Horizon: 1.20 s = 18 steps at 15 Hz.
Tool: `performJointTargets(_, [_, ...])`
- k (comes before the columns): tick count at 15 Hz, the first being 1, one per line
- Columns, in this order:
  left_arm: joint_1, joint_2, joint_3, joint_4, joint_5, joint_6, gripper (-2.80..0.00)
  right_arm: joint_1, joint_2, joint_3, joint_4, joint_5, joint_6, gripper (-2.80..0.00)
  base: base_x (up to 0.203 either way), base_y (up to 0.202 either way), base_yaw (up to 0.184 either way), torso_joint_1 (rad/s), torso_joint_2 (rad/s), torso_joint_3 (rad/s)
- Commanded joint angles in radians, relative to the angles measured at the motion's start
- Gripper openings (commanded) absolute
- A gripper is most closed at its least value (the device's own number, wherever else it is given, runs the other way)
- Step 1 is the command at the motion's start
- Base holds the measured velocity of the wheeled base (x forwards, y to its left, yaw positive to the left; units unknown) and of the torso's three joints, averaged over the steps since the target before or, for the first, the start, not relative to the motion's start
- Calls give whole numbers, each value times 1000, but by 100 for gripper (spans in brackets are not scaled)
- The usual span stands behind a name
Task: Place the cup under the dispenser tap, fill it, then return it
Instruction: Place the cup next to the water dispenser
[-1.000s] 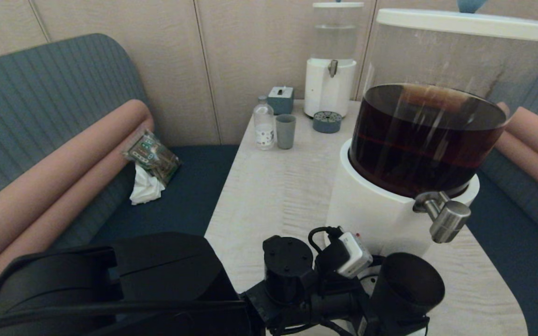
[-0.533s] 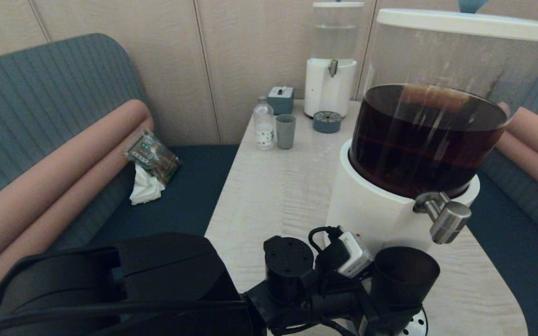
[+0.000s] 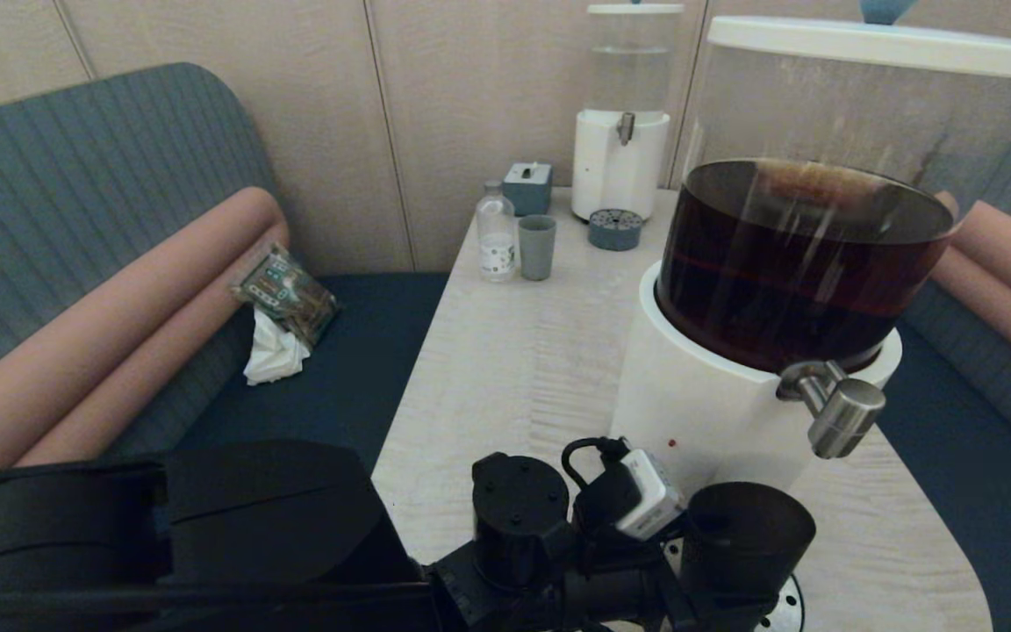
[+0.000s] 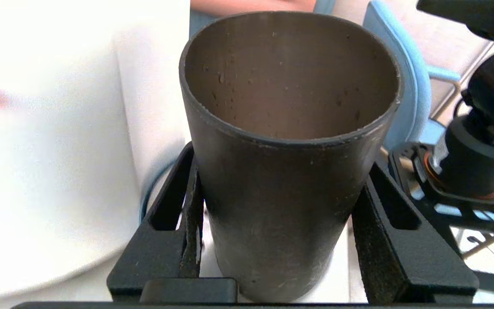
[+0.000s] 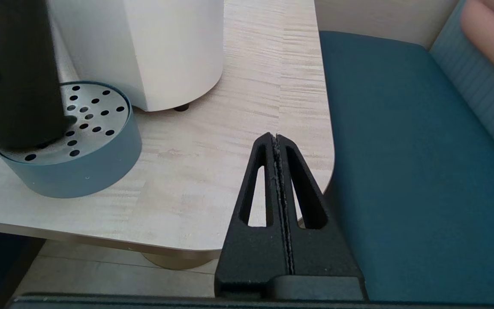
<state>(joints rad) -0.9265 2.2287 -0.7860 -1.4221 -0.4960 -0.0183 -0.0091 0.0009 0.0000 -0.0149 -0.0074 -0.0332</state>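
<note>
My left gripper (image 4: 281,165) is shut on the black cup (image 3: 738,544), one finger on each side of its wall. The cup stands upright at the table's near edge, over the left part of the perforated drip tray (image 5: 79,171). It is lower than the brushed-steel dispenser tap (image 3: 839,412) and to its left, not under the spout. I cannot make out any liquid inside the cup (image 4: 290,81). The tap juts from the white base of the big dispenser (image 3: 707,395), which holds dark brown liquid. My right gripper (image 5: 276,138) hangs shut and empty over the table's near right corner.
At the table's far end stand a clear-liquid dispenser (image 3: 620,149), a pale grey-green cup (image 3: 537,247), a small bottle (image 3: 496,233), a grey box (image 3: 527,187) and a small drip tray (image 3: 615,230). A packet and tissue (image 3: 282,307) lie on the left sofa.
My left gripper has carried the cup to the left and slightly down, away from the tap, so more of the drip tray shows. The right arm has not moved.
</note>
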Motion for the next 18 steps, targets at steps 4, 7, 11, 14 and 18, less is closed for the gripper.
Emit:
performJointTargets(4, [1,-132,128,-13,42,-3,-280,0,1,3,0,0,-1,-280,0,0,0,0,0,0])
performJointTargets(7, [1,-226,201,-14,113,-8,-280,0,1,3,0,0,-1,-280,0,0,0,0,0,0])
performJointTargets(11, [10,-342,321,-24,220,-37,-280,0,1,3,0,0,-1,-280,0,0,0,0,0,0])
performJointTargets(14, [62,-377,350,-63,340,-88,-280,0,1,3,0,0,-1,-280,0,0,0,0,0,0])
performJointTargets(18, [229,-312,297,-99,399,-105,-280,0,1,3,0,0,-1,-280,0,0,0,0,0,0])
